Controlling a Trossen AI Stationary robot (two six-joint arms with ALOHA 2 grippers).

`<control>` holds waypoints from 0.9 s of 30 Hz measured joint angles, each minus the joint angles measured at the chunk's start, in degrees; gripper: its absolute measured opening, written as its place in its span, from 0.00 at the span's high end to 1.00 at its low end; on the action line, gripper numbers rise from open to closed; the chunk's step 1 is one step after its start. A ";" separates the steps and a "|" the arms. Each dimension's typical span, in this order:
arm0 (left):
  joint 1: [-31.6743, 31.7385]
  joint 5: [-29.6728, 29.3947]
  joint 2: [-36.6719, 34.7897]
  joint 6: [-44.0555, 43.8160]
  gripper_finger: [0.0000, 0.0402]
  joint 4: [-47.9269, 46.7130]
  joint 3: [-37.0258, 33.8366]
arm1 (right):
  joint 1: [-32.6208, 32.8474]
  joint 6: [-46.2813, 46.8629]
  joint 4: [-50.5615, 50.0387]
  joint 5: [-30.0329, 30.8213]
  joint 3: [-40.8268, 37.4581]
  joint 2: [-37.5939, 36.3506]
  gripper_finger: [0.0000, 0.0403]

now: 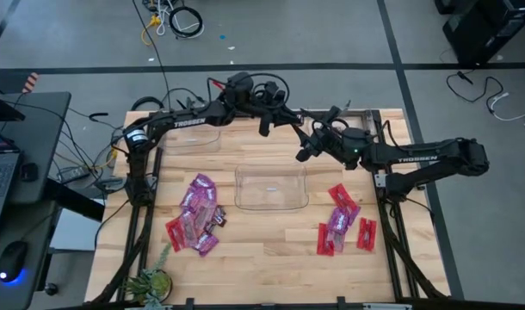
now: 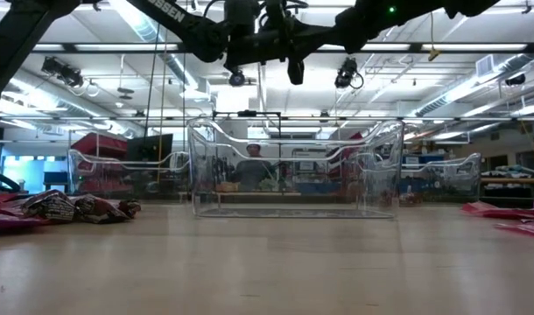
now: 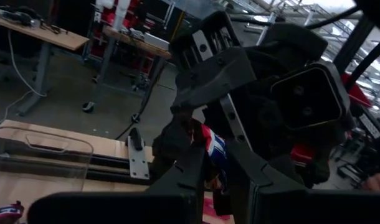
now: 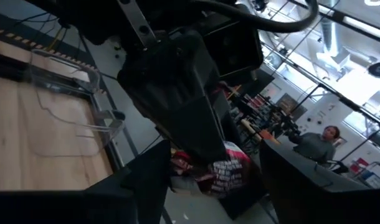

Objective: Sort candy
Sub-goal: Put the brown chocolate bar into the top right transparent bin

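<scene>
Jaws meet above the table: left gripper (image 4: 205, 158) pinches a candy packet (image 4: 224, 171); right gripper (image 3: 215, 186) spread wide around it.
Candy piles (image 1: 196, 215) lie beside the clear bin (image 1: 271, 188).

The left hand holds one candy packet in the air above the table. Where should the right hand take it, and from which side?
Probably by the free end of the candy packet, which sticks out flat beyond the closed fingertips of the left hand. The right hand, open and facing it, should come straight on, with one finger on each flat face.
</scene>
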 joint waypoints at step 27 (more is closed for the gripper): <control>5.34 5.22 -1.15 8.58 0.58 4.73 -0.05 | -0.85 1.49 -3.19 10.65 0.50 -0.46 0.72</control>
